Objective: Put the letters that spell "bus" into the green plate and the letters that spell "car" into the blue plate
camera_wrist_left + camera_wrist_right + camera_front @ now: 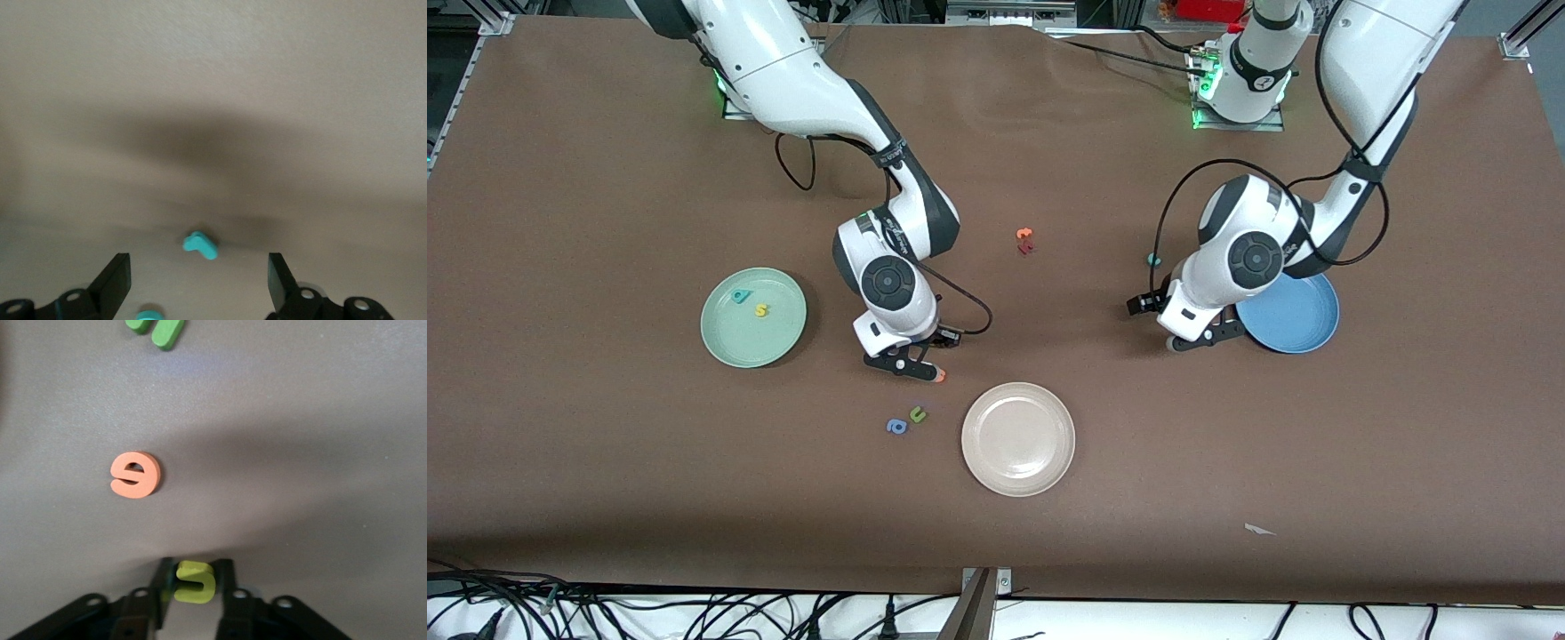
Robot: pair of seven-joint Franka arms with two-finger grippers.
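Observation:
My right gripper (914,364) is closing on a yellow "s" (195,581), low over the table between the green plate (720,342) and the cream plate. A teal "b" (740,296) and a yellow "s" (761,310) lie in the green plate. My left gripper (1181,331) hangs open over the table beside the blue plate (1303,316), whose visible part holds no letters. In the left wrist view a small teal letter (200,245) lies on the table ahead of the open fingers (115,280), and a second teal piece (148,313) shows between them. One teal letter (1153,260) lies by that arm.
An orange letter (940,376) lies right beside my right gripper, also seen as the orange letter (135,475). An olive-green "u" (917,413) and a blue "a" (896,427) lie near the cream plate (1018,462). Orange and dark-red letters (1024,242) lie mid-table.

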